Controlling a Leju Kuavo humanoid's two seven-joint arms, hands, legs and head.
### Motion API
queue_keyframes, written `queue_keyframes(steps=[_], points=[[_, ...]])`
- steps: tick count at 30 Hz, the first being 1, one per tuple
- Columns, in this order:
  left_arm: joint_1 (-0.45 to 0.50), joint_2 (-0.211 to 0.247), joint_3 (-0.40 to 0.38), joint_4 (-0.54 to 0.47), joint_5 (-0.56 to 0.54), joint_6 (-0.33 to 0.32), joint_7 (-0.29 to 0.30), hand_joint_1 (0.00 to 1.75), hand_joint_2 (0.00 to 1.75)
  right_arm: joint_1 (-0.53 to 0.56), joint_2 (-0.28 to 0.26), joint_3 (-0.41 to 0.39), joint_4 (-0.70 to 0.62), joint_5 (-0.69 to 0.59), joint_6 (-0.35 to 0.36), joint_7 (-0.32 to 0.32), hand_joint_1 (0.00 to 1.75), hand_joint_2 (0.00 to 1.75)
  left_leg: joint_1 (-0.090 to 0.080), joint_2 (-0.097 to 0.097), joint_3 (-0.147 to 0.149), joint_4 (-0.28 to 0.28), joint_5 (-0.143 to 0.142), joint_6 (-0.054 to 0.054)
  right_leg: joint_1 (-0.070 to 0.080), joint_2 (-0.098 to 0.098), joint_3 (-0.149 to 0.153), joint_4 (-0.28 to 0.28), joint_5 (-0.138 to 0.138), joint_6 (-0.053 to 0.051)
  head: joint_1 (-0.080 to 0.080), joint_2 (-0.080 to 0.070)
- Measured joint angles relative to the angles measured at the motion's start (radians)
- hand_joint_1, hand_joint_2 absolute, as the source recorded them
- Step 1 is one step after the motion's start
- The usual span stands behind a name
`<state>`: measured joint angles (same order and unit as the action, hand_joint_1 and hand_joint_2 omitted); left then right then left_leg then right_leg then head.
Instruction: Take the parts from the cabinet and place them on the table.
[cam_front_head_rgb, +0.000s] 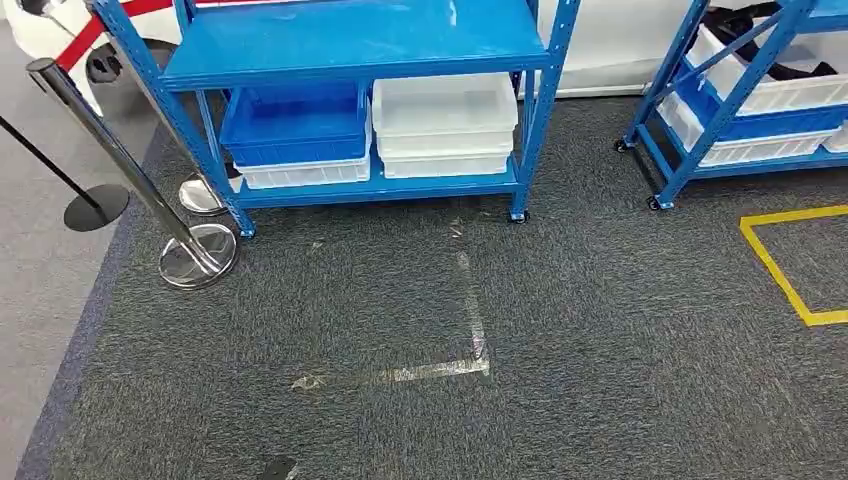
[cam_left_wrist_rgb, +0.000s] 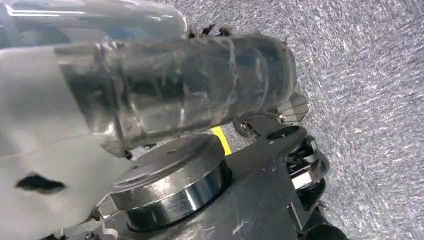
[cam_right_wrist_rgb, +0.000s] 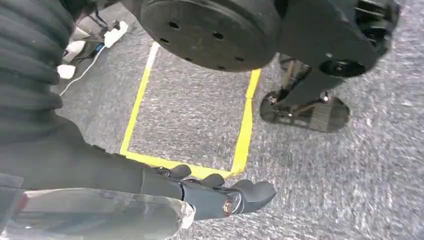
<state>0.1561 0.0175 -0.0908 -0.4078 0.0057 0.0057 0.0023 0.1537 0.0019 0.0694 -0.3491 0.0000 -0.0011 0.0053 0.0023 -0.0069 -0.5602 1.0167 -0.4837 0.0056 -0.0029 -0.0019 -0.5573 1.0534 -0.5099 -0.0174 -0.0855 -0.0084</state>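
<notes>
The blue cabinet (cam_front_head_rgb: 360, 45) stands ahead across the carpet. On its bottom shelf a blue bin (cam_front_head_rgb: 295, 125) sits on a white one, beside stacked white bins (cam_front_head_rgb: 445, 115); their contents are hidden from here. My right hand (cam_right_wrist_rgb: 210, 192) hangs over the carpet with its dark fingers (cam_right_wrist_rgb: 250, 192) stretched out and nothing between them. My left hand (cam_left_wrist_rgb: 190, 80) also hangs low over the carpet as a thick, glossy, tape-wrapped grey shape. Its fingers are hidden, so I cannot tell whether it holds anything.
A second blue rack (cam_front_head_rgb: 740, 100) at the right carries white and blue bins with dark items. Chrome stanchions (cam_front_head_rgb: 198, 255) with a red belt stand at the left. A yellow tape square (cam_front_head_rgb: 790, 280) and a clear tape corner (cam_front_head_rgb: 470, 330) mark the carpet.
</notes>
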Motion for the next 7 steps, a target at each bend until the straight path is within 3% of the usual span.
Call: queue_keyframes(steps=[7], points=[[0.003, 0.0, 0.019, 0.0, -0.004, 0.0, 0.0, 0.0, 0.0, -0.001, 0.0, -0.023, -0.008, 0.0, 0.0, 0.0, 0.0, 0.0, 0.0, 0.0, 0.0, 0.0, 0.0, -0.003, -0.001, 0.0, 0.002, -0.003, 0.001, 0.001, 0.0, 0.0]])
